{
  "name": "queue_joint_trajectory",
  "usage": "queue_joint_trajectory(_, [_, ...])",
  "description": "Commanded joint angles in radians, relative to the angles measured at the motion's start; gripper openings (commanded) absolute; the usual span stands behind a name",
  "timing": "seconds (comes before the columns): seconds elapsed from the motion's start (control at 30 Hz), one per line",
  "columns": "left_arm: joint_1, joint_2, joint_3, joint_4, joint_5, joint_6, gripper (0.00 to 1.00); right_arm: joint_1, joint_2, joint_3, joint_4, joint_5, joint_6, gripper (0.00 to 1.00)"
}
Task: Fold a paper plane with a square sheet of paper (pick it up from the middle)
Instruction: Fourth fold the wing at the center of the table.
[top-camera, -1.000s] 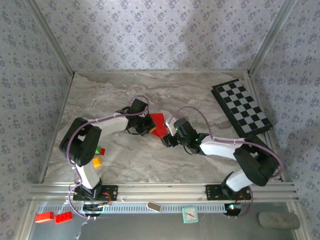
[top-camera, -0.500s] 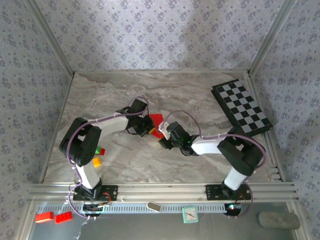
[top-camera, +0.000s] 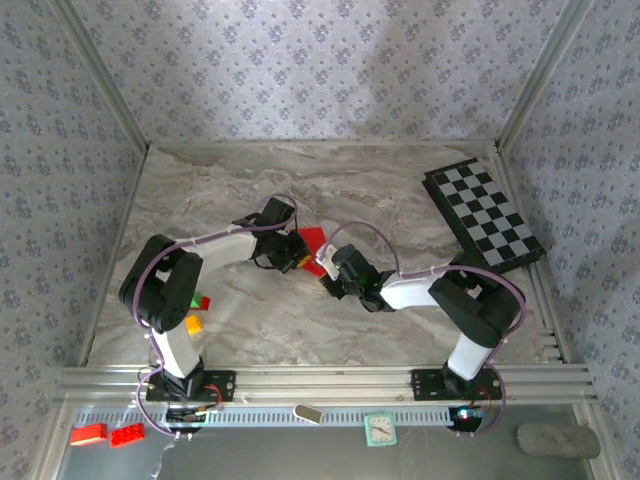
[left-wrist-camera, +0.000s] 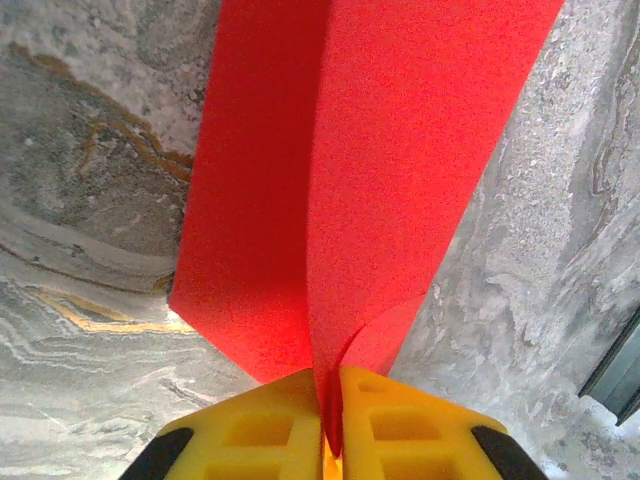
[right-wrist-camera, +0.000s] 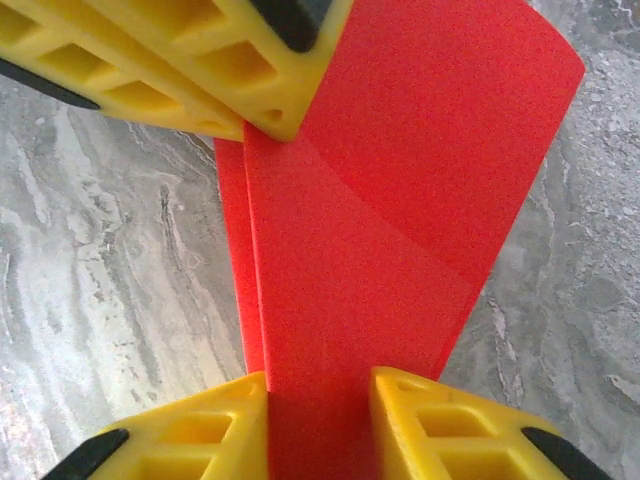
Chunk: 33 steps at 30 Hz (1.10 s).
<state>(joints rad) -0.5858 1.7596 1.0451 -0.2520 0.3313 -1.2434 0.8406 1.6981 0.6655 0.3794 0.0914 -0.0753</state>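
We tag the square sheet of paper (left-wrist-camera: 380, 150) as thin red paper, matt, with a fine grainy tooth close up. The fingers (left-wrist-camera: 250, 435) of the left gripper (left-wrist-camera: 330, 388) are yellow plastic, matt, moulded with hollow cells. The right gripper (right-wrist-camera: 320, 390) has the same fingers (right-wrist-camera: 200, 440), with black rubbery-looking strips (right-wrist-camera: 95, 448) at the outer edges. We read the table top (top-camera: 250, 330) as grey-beige marble-look stone or laminate, smooth with a faint sheen. Arm shells (top-camera: 225, 245) are white and black plastic, slightly glossy. Frame rails (top-camera: 320, 378) are bare brushed metal. Walls (top-camera: 320, 70) look like matt printed wallpaper or cloth, we can't tell which. The checkered board (top-camera: 485, 215) looks smooth and hard. Toy bricks (top-camera: 125, 434) are shiny plastic.
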Motion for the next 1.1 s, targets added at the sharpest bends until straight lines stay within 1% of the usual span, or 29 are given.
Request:
queue_joint_trajectory(0.0, [-0.002, -0.03, 0.016, -0.034, 0.0, -0.014, 0.13, 0.005, 0.006, 0.017, 0.024, 0.014, -0.015, 0.26])
queue_joint_trajectory(0.1, [0.012, -0.056, 0.008, -0.037, -0.007, -0.008, 0.17, 0.005, 0.005, 0.017, 0.027, 0.006, -0.029, 0.22])
queue_joint_trajectory(0.2, [0.04, -0.107, -0.009, -0.045, -0.025, 0.006, 0.24, 0.004, 0.002, 0.013, 0.036, -0.014, -0.047, 0.19])
queue_joint_trajectory(0.37, [0.106, -0.234, -0.09, -0.04, -0.06, 0.022, 0.39, -0.018, 0.009, 0.013, 0.063, -0.117, -0.059, 0.12])
queue_joint_trajectory(0.47, [0.13, -0.31, -0.161, -0.013, -0.078, 0.023, 0.42, -0.035, 0.021, 0.017, 0.086, -0.183, -0.048, 0.11])
queue_joint_trajectory(0.57, [0.133, -0.353, -0.231, 0.044, -0.054, 0.015, 0.42, -0.058, 0.035, 0.025, 0.104, -0.249, -0.027, 0.1])
queue_joint_trajectory(0.67, [0.13, -0.352, -0.294, 0.137, 0.004, -0.001, 0.41, -0.072, 0.053, 0.035, 0.111, -0.3, -0.012, 0.1])
queue_joint_trajectory(0.73, [0.121, -0.339, -0.323, 0.196, 0.033, -0.009, 0.38, -0.077, 0.064, 0.043, 0.108, -0.315, -0.008, 0.1])
queue_joint_trajectory(0.9, [0.089, -0.289, -0.336, 0.248, 0.043, -0.01, 0.33, -0.085, 0.078, 0.049, 0.11, -0.341, 0.009, 0.1])
queue_joint_trajectory(1.07, [0.087, -0.244, -0.333, 0.273, 0.05, -0.001, 0.3, -0.096, 0.081, 0.049, 0.11, -0.364, 0.026, 0.1])
